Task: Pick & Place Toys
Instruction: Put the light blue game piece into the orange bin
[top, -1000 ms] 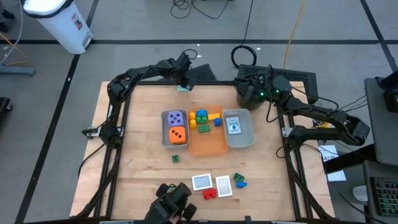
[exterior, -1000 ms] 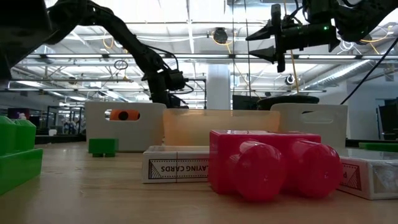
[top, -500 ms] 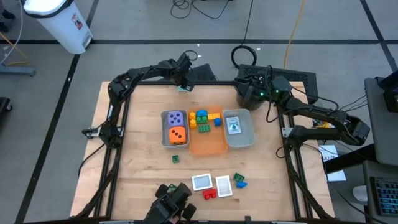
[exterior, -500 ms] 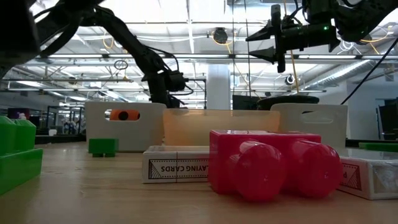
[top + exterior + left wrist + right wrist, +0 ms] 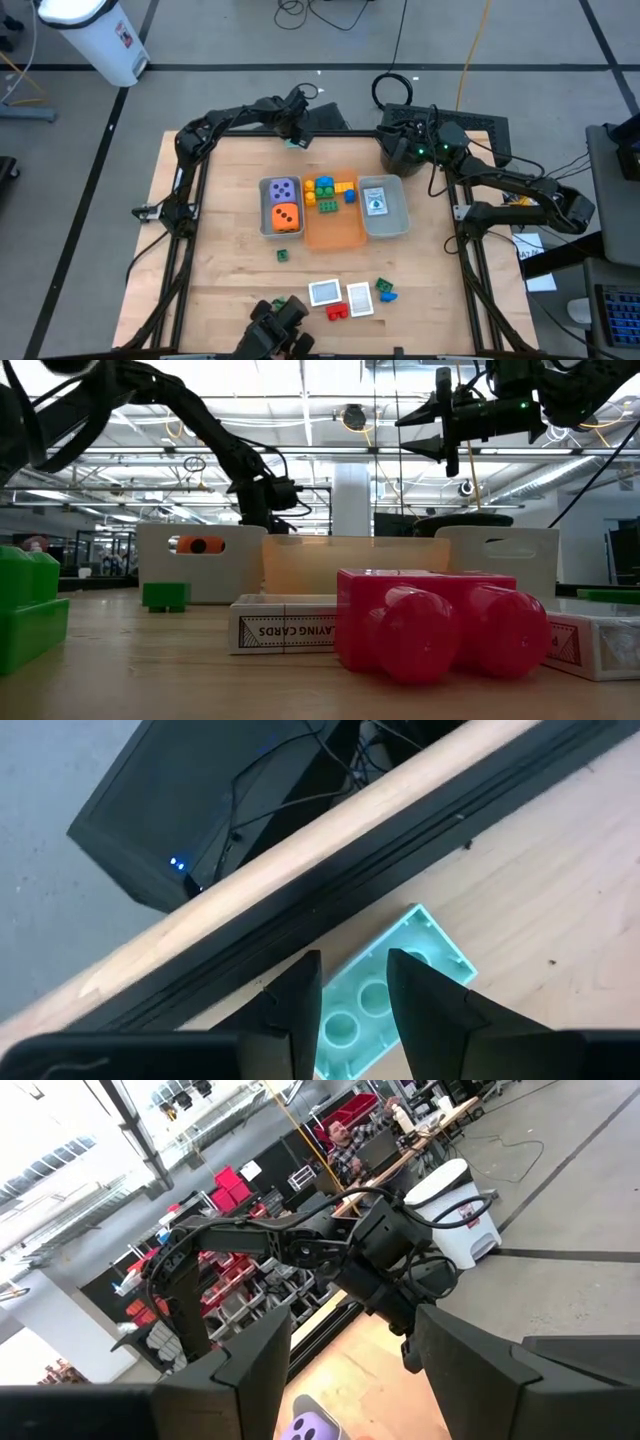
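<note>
Gripping the pale green brick [image 5: 385, 990] between my left gripper [image 5: 354, 995] fingers at the table's far edge, I have lowered that gripper a little over the last second. My right gripper [image 5: 350, 1345] hangs half open, empty, so the carry to the trays [image 5: 384, 222] hasn't begun.

A pale wooden table [image 5: 220, 250] carries two grey trays [image 5: 263, 212] flanking an orange tray [image 5: 335, 236]. In one grey tray lie a purple die [image 5: 284, 189] with dark spots and an orange die [image 5: 286, 216] with dark spots. Blue, yellow and green bricks [image 5: 328, 192] fill the orange tray. A mint-green brick [image 5: 385, 992] lies at the table's far edge. Near the front edge are whitish cards [image 5: 325, 292], a red brick [image 5: 337, 311] and a green-and-blue brick [image 5: 385, 290].
</note>
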### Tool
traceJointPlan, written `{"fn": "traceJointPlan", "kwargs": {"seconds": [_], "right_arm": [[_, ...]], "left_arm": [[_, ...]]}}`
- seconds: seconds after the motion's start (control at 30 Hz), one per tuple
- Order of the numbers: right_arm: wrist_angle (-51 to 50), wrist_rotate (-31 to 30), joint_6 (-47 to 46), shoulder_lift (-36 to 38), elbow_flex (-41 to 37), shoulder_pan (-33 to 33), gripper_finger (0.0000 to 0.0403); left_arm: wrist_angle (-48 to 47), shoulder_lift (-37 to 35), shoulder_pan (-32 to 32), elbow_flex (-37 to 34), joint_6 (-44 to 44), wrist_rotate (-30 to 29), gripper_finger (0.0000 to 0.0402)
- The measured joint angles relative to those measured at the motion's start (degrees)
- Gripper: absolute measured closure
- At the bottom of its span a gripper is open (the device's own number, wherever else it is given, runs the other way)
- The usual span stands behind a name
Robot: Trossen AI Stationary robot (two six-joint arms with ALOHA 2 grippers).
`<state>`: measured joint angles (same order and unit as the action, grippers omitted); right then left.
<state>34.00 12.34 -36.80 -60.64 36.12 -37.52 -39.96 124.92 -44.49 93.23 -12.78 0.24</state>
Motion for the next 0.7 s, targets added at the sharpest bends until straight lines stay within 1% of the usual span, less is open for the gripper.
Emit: {"fn": "traceJointPlan", "kwargs": {"seconds": [0.33,0.53,0.7], "right_arm": [[0.0,0.0,0.1,0.0,0.0,0.0,0.0193],[0.0,0.0,0.0,0.0,0.0,0.0,0.0193],[0.0,0.0,0.0,0.0,0.0,0.0,0.0193]], "left_arm": [[-5.9,-0.2,1.3,0.1,5.5,5.6,0.0282],[-7.1,-1.2,2.7,-0.1,7.3,5.9,0.0282],[-7.3,-3.6,3.5,-0.3,9.7,5.5,0.0282]]}}
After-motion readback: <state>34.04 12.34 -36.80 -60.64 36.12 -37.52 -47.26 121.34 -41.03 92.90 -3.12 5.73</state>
